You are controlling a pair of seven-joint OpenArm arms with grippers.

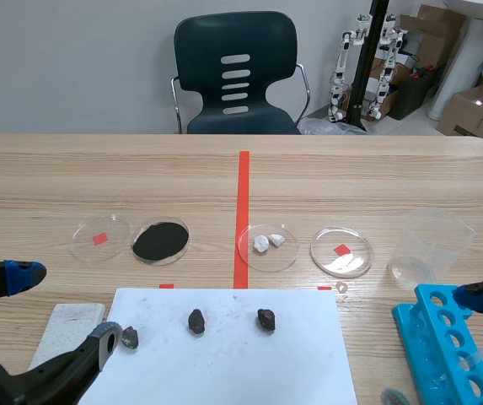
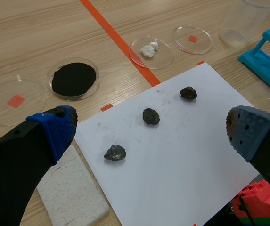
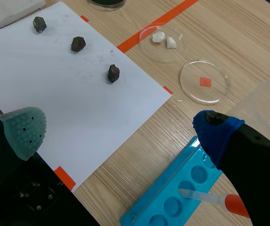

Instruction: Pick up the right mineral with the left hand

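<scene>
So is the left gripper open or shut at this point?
Open. The left gripper's fingers stand wide apart with nothing between them; the right mineral lies untouched ahead on the white paper.

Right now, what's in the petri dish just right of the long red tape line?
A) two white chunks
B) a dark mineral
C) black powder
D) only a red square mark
A: the petri dish just right of the tape line holds two white chunks; the black powder is left of the line, and the dark minerals lie on the white paper.
</scene>
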